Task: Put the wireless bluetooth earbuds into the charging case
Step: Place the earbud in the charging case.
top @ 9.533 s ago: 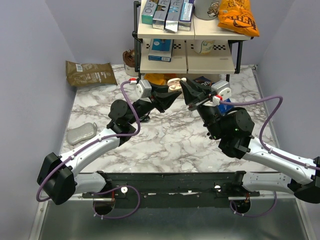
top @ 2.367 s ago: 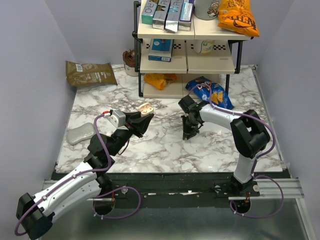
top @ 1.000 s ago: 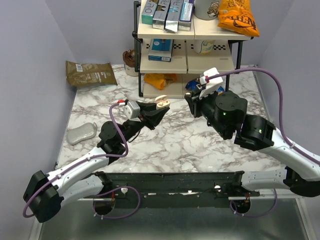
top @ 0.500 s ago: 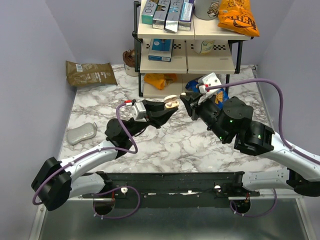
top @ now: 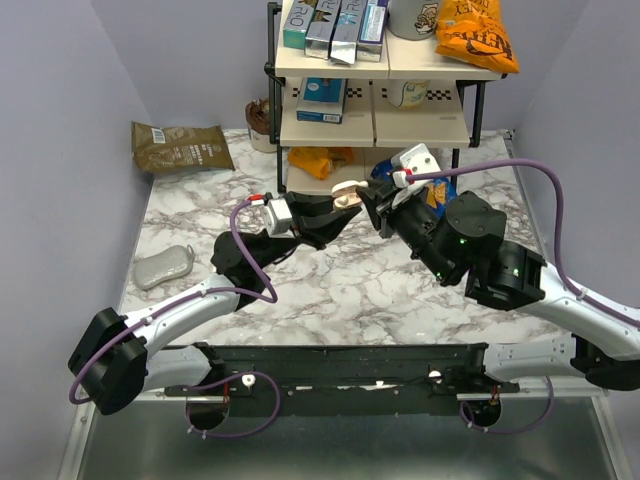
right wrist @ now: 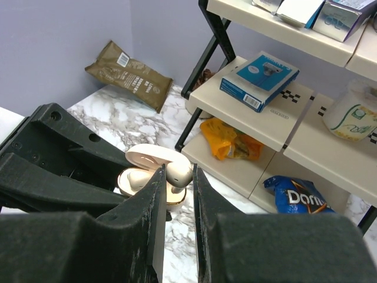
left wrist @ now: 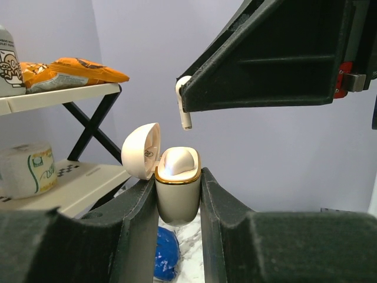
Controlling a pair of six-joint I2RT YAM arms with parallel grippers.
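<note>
The charging case [left wrist: 178,203] is a pale beige pebble with a gold rim, and my left gripper [left wrist: 178,177] is shut on its body and holds it upright in the air. Its lid [left wrist: 141,150] stands open toward the shelf. One cream-white earbud [left wrist: 178,160] sits in the case. My right gripper [right wrist: 177,174] is shut on a second cream-white earbud [right wrist: 179,170], just above the case [right wrist: 138,181]. In the left wrist view this earbud [left wrist: 184,109] hangs stem down under the right fingers [left wrist: 265,65]. From above, case [top: 345,193] and both gripper tips meet before the shelf.
A black-framed shelf rack [top: 375,130] with boxes and snack bags stands close behind the grippers. A blue Doritos bag [right wrist: 297,197] and an orange packet [right wrist: 230,141] lie at its foot. A brown bag [top: 180,147] and a grey pouch [top: 163,266] lie to the left.
Over the last second the left gripper carried the open case up and right, toward the shelf. The right gripper came in with its earbud until the two tips met.
</note>
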